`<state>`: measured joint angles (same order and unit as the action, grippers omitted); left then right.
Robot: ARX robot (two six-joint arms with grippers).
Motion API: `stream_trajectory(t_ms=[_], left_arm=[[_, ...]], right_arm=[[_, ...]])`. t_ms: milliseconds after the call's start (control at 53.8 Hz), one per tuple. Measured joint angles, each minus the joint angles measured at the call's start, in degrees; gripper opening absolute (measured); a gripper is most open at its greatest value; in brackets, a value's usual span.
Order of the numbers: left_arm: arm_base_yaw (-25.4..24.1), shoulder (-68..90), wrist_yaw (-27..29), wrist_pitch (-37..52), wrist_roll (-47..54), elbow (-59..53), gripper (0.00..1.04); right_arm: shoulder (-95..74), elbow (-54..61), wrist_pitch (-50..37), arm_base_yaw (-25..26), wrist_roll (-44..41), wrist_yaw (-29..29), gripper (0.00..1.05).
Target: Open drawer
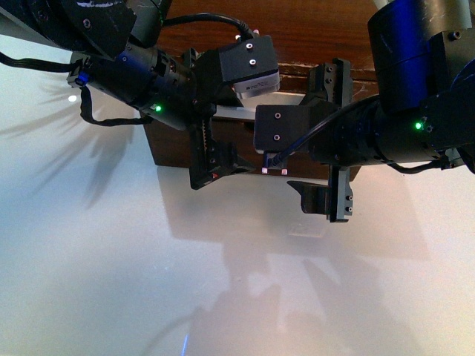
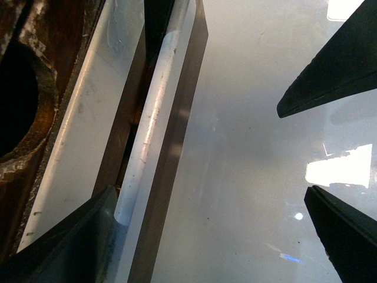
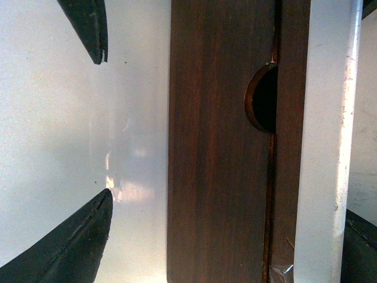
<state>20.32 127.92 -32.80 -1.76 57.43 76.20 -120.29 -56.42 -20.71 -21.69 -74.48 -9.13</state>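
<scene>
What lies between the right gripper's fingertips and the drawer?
Nothing. The right wrist view shows the open right gripper at the dark wooden drawer, its front between the fingers.

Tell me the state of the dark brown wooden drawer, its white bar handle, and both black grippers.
Dark brown wooden drawer: looks shut, with no gap showing at its seam.
White bar handle: not gripped, between the fingers of both grippers.
Left gripper: open, white bar and drawer front between its fingers.
Right gripper: open, white bar and drawer front between its fingers.
</scene>
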Motion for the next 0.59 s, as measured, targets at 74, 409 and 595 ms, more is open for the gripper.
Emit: stream_trajectory(t_ms=[74, 409, 595], left_arm=[[0.0, 0.0, 0.0, 0.1, 0.0, -0.1, 0.96], [0.2, -2.2, -1.4, 1.7, 0.3, -4.6, 0.96], [0.3, -4.0, -1.7, 2.3, 0.4, -7.9, 0.96]], right_arm=[[0.0, 0.3, -0.1, -0.1, 0.0, 0.0, 0.96], [2.0, 4.2, -0.9, -1.4, 0.1, -0.8, 0.96], [3.6, 7.0, -1.1, -2.6, 1.1, -1.1, 0.96]])
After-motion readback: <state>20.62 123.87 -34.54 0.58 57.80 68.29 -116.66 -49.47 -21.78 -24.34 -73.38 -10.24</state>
